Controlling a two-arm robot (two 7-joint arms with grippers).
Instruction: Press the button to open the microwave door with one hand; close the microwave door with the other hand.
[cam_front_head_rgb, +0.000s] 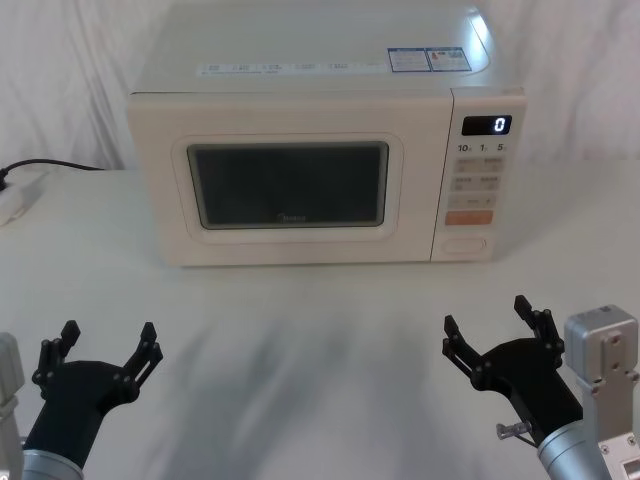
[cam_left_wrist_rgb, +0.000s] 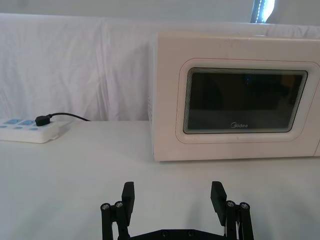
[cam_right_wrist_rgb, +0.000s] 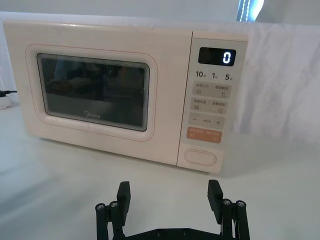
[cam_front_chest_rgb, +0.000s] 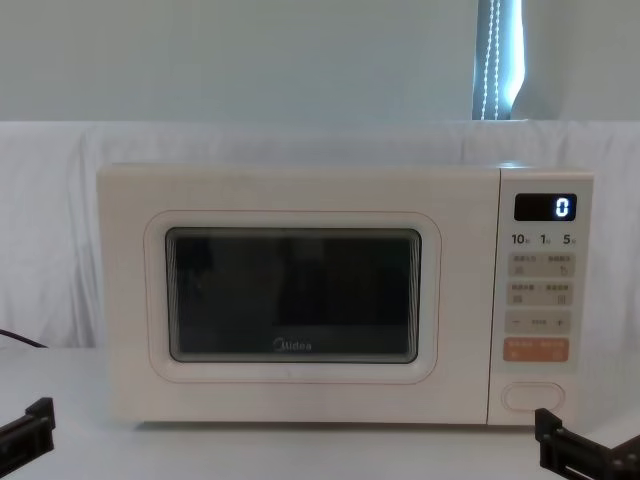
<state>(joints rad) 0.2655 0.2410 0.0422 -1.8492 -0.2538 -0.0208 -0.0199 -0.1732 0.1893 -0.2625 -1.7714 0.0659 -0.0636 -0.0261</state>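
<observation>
In the head view, the cream microwave (cam_front_head_rgb: 310, 150) stands at the far middle of the white table (cam_front_head_rgb: 300, 350), its microwave door (cam_front_head_rgb: 290, 180) closed flush with the front and the display (cam_front_head_rgb: 487, 125) reading 0. The button (cam_front_head_rgb: 464, 244) sits at the bottom of the control panel, directly under the orange key (cam_front_head_rgb: 468, 217). The left gripper (cam_front_head_rgb: 108, 345) hovers over the near left of the table, fingers spread wide and holding nothing, well apart from the microwave. The right gripper (cam_front_head_rgb: 486, 322) hovers over the near right, likewise spread wide and empty, roughly in line with the control panel but well short of it. A white power strip (cam_front_head_rgb: 18, 196) with a black cable (cam_front_head_rgb: 55, 164) lies at the far left edge. In the left wrist view, the left gripper's fingers (cam_left_wrist_rgb: 128, 196) stand wide apart above bare table, with the closed door and its dark window (cam_left_wrist_rgb: 243, 101) ahead and the power strip off to the side on the table. In the right wrist view, the right gripper's fingers (cam_right_wrist_rgb: 215, 194) are wide apart and empty, and the pill-shaped button lies ahead of them at the base of the panel, untouched. In the chest view, the microwave faces the camera squarely, door shut, button at the lower right of its front, and the tips of both grippers peek in at the lower corners.
</observation>
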